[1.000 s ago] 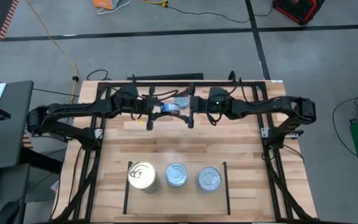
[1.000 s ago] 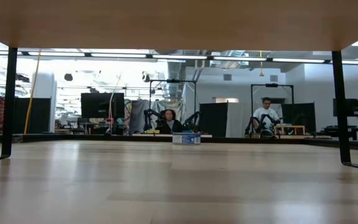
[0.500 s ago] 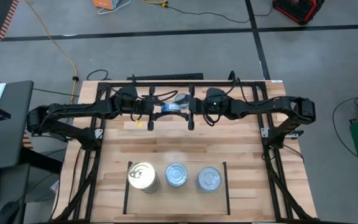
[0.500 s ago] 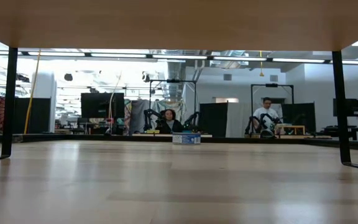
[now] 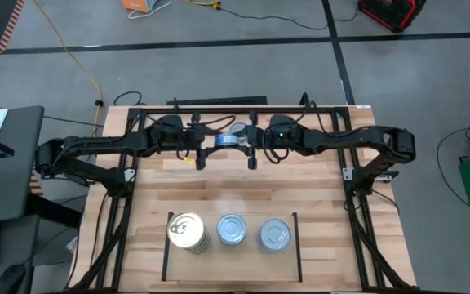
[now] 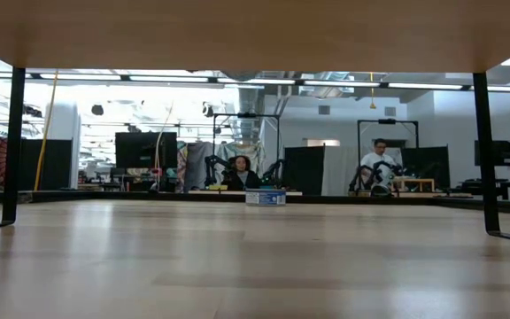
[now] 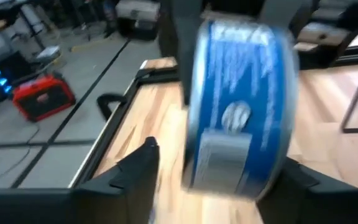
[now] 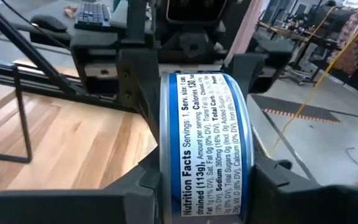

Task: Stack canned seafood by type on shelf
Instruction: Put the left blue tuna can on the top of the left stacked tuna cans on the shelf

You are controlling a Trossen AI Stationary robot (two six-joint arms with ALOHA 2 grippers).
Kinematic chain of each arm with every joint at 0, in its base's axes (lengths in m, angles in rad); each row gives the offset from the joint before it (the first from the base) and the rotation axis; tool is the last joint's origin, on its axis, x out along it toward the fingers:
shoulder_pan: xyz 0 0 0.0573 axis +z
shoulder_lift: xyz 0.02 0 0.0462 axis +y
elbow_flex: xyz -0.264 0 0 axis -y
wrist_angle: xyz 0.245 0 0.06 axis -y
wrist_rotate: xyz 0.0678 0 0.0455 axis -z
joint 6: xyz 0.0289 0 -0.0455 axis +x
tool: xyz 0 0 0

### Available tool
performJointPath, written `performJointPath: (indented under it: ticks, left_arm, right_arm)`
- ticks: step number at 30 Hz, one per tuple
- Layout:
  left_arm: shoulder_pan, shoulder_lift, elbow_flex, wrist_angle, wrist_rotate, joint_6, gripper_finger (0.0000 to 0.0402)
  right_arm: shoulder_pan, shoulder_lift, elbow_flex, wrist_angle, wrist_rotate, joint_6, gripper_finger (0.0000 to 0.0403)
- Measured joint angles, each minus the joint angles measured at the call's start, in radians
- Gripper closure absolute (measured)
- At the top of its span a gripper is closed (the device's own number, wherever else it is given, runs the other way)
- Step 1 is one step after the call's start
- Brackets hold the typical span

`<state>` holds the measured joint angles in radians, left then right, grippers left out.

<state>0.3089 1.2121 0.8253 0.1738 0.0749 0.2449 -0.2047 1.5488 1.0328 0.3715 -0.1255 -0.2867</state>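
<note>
Blue-sided tin (image 5: pixel 228 140) hangs on its edge well behind the shelf (image 5: pixel 295 245), at the far end of the surface (image 5: pixel 325 196). The right tool (image 5: pixel 246 144) is clamped on it; the left tool (image 5: pixel 206 145) has its fingers spread, one clearly off the tin. On the shelf stand three stacks: gold-topped (image 5: pixel 187 229), then two silver-topped (image 5: pixel 232 229) (image 5: pixel 273 235). I judge this tin and the one on the table behind it are left to place.

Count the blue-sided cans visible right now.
4 top cans visible: one between both arms' jaws at the table's far side, one on the table just behind it, two on the shelf. Cans stacked beneath may be hidden.
</note>
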Motion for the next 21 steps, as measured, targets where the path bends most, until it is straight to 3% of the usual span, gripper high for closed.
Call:
performJointPath:
  ticks: [8,13,17,21]
  left_arm:
    - [0.008,-0.008,0.001,-0.006,-0.079,0.058,0.0104]
    - [0.013,-0.035,0.000,-0.058,-0.173,0.099,0.0100]
    - [0.003,-0.039,-0.007,-0.089,-0.176,0.085,0.0108]
    - [-0.025,-0.041,-0.047,-0.056,-0.253,0.094,0.0112]
  right_arm:
    - [-0.008,-0.080,0.000,-0.127,0.008,0.033,0.0244]
    - [-0.005,-0.193,0.000,-0.280,-0.019,0.135,0.0244]
    - [-0.003,-0.308,0.000,-0.462,-0.033,0.268,0.0231]
    - [-0.030,-0.412,0.000,-0.607,-0.159,0.445,0.0239]
